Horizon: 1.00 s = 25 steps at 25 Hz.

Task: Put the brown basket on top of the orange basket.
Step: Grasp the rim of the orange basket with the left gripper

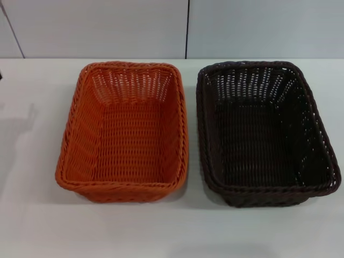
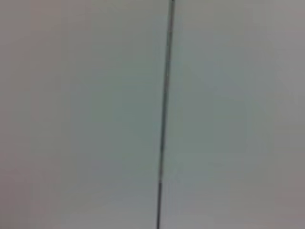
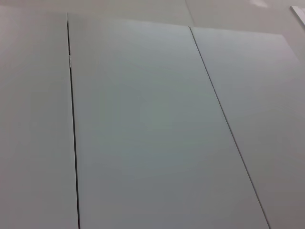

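Note:
The orange basket (image 1: 124,134) sits on the white table (image 1: 32,177) at the left of the head view. The brown basket (image 1: 266,131) sits beside it on the right, a narrow gap between their rims. Both stand upright and hold nothing. Neither gripper nor arm shows in the head view. The left wrist view and the right wrist view show only pale wall panels with dark seams, no fingers and no baskets.
A white panelled wall (image 1: 107,27) with a dark vertical seam (image 1: 187,29) rises behind the table's far edge. Bare table surface lies in front of the baskets and to the left of the orange one.

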### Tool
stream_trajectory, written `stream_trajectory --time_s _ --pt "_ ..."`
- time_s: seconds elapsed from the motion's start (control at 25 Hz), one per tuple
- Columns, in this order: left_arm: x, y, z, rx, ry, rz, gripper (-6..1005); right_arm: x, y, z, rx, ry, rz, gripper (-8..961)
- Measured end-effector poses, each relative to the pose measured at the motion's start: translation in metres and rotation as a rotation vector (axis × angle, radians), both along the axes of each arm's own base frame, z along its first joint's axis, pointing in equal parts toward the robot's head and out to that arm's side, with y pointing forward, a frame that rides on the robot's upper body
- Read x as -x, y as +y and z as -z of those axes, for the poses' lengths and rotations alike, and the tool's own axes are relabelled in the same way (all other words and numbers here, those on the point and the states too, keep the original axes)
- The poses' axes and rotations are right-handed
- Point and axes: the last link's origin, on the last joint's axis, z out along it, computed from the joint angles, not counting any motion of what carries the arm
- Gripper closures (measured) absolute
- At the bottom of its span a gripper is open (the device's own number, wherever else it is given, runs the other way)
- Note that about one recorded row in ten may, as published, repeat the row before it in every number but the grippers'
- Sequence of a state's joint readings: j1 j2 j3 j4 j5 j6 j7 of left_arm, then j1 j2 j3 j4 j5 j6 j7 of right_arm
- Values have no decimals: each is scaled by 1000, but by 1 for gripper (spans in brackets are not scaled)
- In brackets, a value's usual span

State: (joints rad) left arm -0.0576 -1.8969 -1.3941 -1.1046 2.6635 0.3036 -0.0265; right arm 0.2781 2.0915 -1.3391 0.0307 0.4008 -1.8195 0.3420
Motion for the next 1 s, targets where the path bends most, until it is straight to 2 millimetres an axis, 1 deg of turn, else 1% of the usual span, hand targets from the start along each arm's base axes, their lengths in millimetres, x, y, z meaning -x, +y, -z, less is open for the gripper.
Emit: stream_trajectory --time_s 0.2,0.36,0.4,0.48,0.6,0.64,0.8,0.84,1.0 --pt "-44 14 -8 172 53 -92 223 -1 0 2 15 0 5 213" --pt "-80 17 -14 307 106 -161 226 -2 2 3 27 5 11 213" --pt "-86 17 -15 333 119 -171 227 -2 3 3 33 6 10 213" --pt "-108 15 -18 432 162 -188 228 -2 5 4 43 7 10 213" --pt "-122 14 -13 533 189 -203 228 -2 7 5 55 9 11 213" --pt "-122 14 -13 533 189 -203 229 -2 7 5 57 9 10 213" --pt "-140 9 3 651 213 -206 221 -3 7 6 61 11 13 213" --pt "-144 9 11 677 225 -198 221 -3 7 6 62 12 16 213" --pt "-142 11 22 709 223 -210 221 -5 4 6 61 13 23 213"
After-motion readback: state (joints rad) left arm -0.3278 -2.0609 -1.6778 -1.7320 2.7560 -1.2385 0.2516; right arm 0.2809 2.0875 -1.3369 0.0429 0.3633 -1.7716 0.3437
